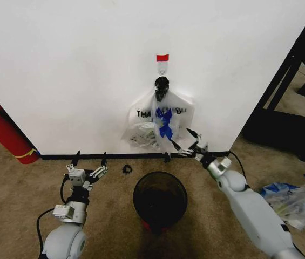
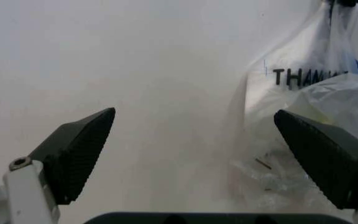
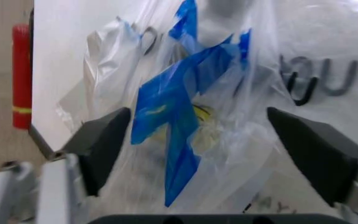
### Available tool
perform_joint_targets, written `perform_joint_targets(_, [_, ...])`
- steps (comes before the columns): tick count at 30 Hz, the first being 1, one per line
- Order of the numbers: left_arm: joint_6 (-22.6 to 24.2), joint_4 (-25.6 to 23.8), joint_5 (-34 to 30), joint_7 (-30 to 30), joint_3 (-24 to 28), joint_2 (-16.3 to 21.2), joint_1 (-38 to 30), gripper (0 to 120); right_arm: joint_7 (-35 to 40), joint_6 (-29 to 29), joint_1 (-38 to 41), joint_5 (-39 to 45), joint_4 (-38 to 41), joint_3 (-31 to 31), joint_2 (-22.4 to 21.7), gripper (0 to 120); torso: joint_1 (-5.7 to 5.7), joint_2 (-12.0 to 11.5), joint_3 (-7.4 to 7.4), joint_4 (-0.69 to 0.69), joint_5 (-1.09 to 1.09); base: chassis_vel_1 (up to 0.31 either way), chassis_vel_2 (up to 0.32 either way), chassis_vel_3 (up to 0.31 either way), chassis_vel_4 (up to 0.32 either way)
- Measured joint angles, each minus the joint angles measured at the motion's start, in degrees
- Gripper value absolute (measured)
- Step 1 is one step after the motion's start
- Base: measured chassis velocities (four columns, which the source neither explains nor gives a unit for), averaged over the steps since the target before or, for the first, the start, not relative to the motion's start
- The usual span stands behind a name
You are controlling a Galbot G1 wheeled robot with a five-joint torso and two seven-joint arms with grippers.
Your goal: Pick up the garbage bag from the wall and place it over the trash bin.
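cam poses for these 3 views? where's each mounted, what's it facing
Head view: on the robot's head, looking forward and down at the wall, hanging garbage bag and trash bin; both arms show, left gripper and right gripper open.
Left wrist view: faces the wall beside the bag, between its own open fingers.
Right wrist view: close on the bag's blue patches.
All three share the bag.

garbage bag (image 1: 162, 121): thin glossy plastic; trash bin (image 1: 160, 200): black mesh
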Motion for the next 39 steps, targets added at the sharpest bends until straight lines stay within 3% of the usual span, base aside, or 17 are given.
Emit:
perform_joint_targets(8, [-0.72,0.45,-0.24,-0.03,-0.36,0.03,-0.07,100,-0.76,-0.68,2.34,-5.06,-2.85,-1.04,-0.03,54,0.00,0.00,0.00,-0.01,0.01,0.000,0.000,0.000,0.000])
perform_joint_targets(12, [-0.75,0.46,-0.24,-0.05,-0.11,0.01,-0.13,100,-0.95,-0.68,3.71,-5.78,-5.27,-1.57,0.33,67,0.00,0.00,0.00,-0.01,0.01,0.000,0.000,0.000,0.000])
perform_joint_targets(19, [-0.75,0.44,-0.24,-0.06,-0.14,0.30,-0.05,100,-0.74,-0.61,5.16,-5.70,-7.23,-1.92,1.31,74,0.00,0.00,-0.01,0.00,0.02,0.000,0.000,0.000,0.000])
perform_joint_targets(22, [-0.75,0.39,-0.24,-0.07,-0.23,0.38,-0.05,100,-0.69,-0.70,5.33,-5.63,-7.25,-1.99,1.44,72,0.00,0.00,0.00,0.01,0.02,0.000,0.000,0.000,0.000])
perform_joint_targets(27, [-0.72,0.16,-0.29,-0.11,-0.39,0.48,-0.02,100,0.19,-1.70,5.70,-5.55,-6.93,-2.26,1.46,51,0.00,0.00,-0.01,0.00,0.02,0.000,0.000,0.000,0.000])
perform_joint_targets(30, [-0.72,0.14,-0.30,-0.12,-0.41,0.50,-0.01,100,0.41,-2.10,5.71,-5.57,-6.86,-2.28,1.42,47,0.00,0.00,-0.01,0.01,0.02,0.000,0.000,0.000,0.000])
perform_joint_targets(34, [-0.71,0.07,-0.33,-0.16,-0.48,0.55,0.00,100,1.44,-3.96,5.67,-5.64,-6.64,-2.30,1.03,25,0.00,0.00,-0.01,0.00,0.02,0.000,0.000,0.000,0.000])
perform_joint_targets(36, [-0.71,0.05,-0.35,-0.17,-0.49,0.55,0.00,100,1.50,-4.22,5.63,-5.64,-6.60,-2.29,0.96,23,0.00,0.00,-0.01,0.00,0.02,0.000,0.000,0.000,0.000])
perform_joint_targets(39, [-0.71,0.04,-0.39,-0.18,-0.55,0.57,0.02,100,1.52,-5.57,5.11,-4.90,-5.95,-2.22,0.42,8,0.00,0.00,-0.01,0.00,0.02,0.000,0.000,0.000,0.000])
